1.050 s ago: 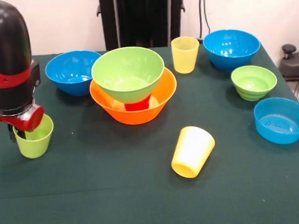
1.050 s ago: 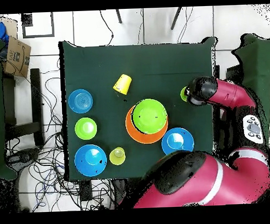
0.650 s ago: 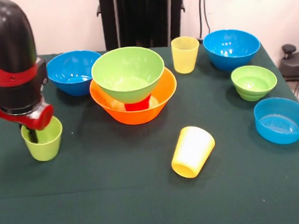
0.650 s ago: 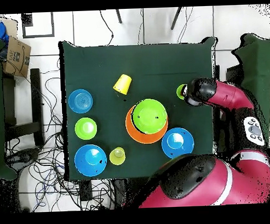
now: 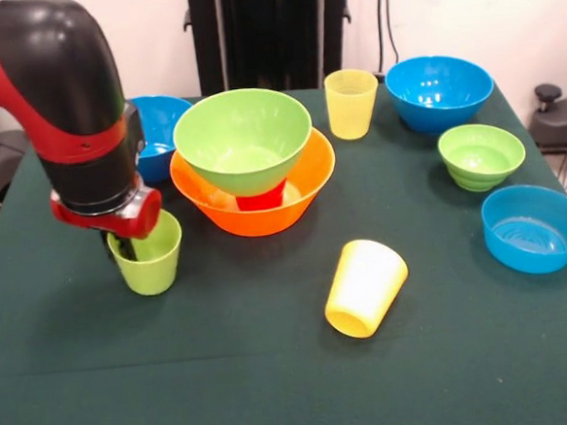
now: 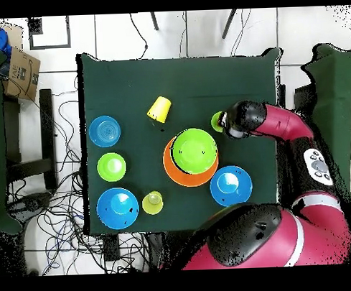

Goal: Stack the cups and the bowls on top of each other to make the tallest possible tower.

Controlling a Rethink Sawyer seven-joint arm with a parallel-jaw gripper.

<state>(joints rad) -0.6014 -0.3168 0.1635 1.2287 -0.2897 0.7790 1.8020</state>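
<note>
Lime green cup (image 5: 148,255): smooth, tapered, upright.

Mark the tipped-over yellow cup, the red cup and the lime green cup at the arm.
tipped-over yellow cup (image 5: 365,287), front view, on its side wall.
red cup (image 5: 261,197), front view, on the strip showing under the large green bowl.
lime green cup (image 5: 153,262), front view, on its outer wall below the rim.

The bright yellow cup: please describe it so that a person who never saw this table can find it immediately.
Start at the large orange bowl holding the lime green bowl. On the bare cloth in front of it lies the bright yellow cup. It alone is tipped on its side; the paler yellow cup stands upright.
</note>
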